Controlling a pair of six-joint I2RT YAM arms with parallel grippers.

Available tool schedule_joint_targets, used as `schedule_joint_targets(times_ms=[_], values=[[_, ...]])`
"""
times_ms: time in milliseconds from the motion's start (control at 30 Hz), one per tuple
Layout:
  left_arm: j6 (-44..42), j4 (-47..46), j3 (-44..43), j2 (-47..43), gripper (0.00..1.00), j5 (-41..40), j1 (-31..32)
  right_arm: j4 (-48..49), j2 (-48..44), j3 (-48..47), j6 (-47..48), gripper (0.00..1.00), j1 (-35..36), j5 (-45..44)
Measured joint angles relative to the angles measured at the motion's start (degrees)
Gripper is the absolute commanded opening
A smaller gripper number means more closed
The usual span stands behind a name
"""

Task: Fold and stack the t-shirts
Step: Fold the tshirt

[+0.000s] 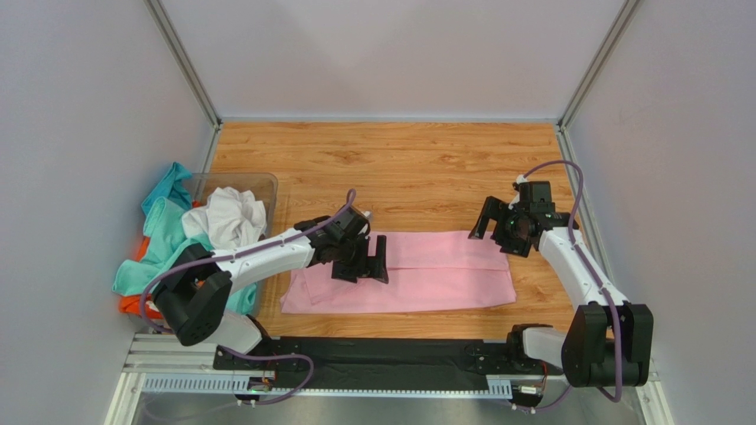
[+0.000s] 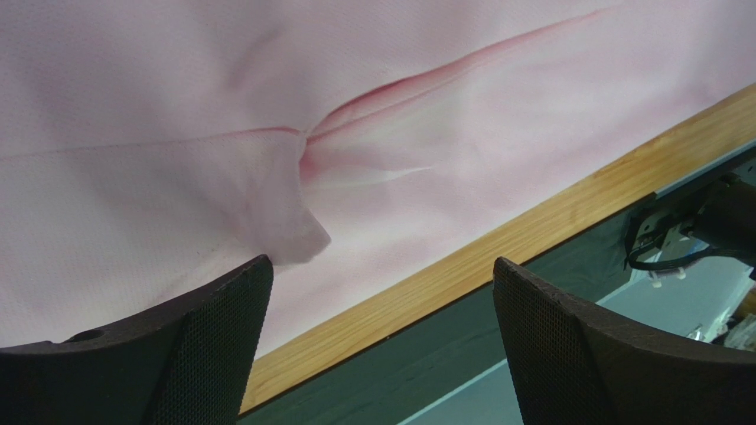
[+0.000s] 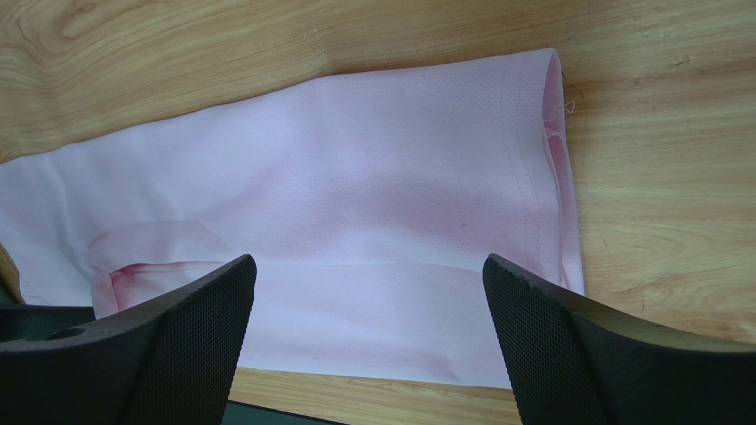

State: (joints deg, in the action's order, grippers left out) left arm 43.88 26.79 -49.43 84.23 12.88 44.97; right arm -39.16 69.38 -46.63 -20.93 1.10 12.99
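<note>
A wooden table (image 1: 408, 164) sits between grey walls. The pink t-shirt (image 1: 435, 276) lies flat near its front edge, folded into a long band. The left gripper (image 1: 362, 266) hangs over the shirt's left part and the right gripper (image 1: 499, 235) by its far right corner, both spread wide and empty. The other t-shirts (image 1: 173, 232) are heaped at the left.

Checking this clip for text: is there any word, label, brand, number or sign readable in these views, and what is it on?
No readable text in any view.
The pink t-shirt is plain: no print, no legible tag.
The white t-shirt, teal t-shirt and clear bin carry no markings.
The hardware along the base rail is too small to read.
</note>
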Motion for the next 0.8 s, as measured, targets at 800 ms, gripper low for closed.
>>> schedule_joint_targets(times_ms=[800], values=[[2.4, 6.3, 1.0, -6.1, 1.00, -8.6, -6.7, 3.5, 16.2, -4.4, -0.7, 1.00, 7.8, -4.1]])
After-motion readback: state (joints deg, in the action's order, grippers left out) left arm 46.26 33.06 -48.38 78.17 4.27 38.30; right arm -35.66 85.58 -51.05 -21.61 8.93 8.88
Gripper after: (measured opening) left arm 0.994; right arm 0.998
